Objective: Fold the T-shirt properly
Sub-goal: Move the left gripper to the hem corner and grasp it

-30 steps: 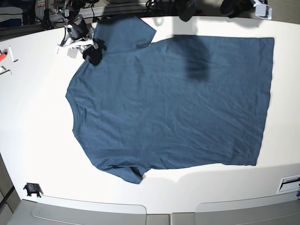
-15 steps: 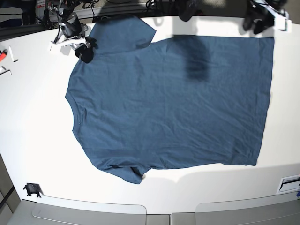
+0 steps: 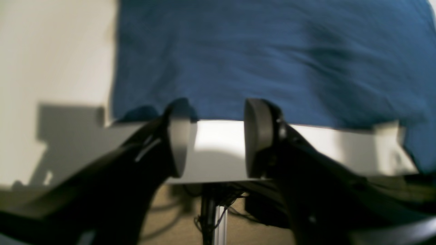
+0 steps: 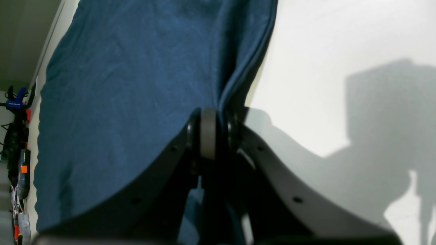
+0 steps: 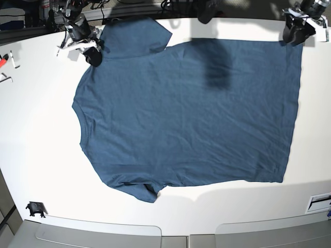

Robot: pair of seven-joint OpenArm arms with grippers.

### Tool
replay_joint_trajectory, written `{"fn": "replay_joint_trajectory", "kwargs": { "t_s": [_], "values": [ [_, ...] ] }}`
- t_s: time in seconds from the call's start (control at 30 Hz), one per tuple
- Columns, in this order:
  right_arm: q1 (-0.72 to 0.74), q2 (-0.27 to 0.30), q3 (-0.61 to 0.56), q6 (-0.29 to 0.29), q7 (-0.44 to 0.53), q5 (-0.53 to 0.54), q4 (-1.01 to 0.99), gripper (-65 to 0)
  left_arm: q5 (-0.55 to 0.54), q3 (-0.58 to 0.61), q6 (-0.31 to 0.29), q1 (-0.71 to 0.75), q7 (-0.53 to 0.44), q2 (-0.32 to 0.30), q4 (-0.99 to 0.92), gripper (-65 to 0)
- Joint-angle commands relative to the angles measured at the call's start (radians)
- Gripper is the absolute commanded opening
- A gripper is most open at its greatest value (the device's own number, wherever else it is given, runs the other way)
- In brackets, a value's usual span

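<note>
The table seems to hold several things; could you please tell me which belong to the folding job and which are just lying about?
Belonging to the job:
- T-shirt, spread flat
- right gripper, shut on its sleeve edge
- left gripper, open at a hem corner

Lying about:
- red marker
- small black clip
- label at the table edge

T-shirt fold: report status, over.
Right claw shut on T-shirt sleeve edge. Left claw open at hem corner, not gripping. Shirt flat, unfolded. Nothing blocking.

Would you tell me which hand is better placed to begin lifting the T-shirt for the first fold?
The right hand: it is pinched shut on the T-shirt edge by the sleeve. The left hand is open at the hem corner, gripping nothing.
</note>
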Motion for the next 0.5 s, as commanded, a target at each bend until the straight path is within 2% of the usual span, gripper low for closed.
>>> {"fn": "replay_joint_trajectory", "kwargs": {
  "t_s": [0.0,0.13,0.3,0.47],
  "values": [
    [-0.011,0.005,0.004,-0.011,-0.010,0.003,0.004,-65.0,-0.020,-0.006,-0.007,-0.006,-0.020,-0.013,-0.029,-37.3],
    [-0.011,0.006,0.004,-0.011,-0.010,0.003,0.004,-65.0,-0.033,-0.006,-0.007,-0.063,-0.020,-0.073,-0.198,-32.3],
    [-0.011,0.005,0.004,-0.011,-0.010,0.003,0.004,-65.0,-0.090,-0.006,-0.007,-0.103,-0.021,-0.164,-0.345,-32.3],
    [-0.011,0.005,0.004,-0.011,-0.010,0.004,0.004,-65.0,-0.100,-0.006,-0.006,-0.163,-0.008,-0.201,-0.445,-32.3]
  ]
}}
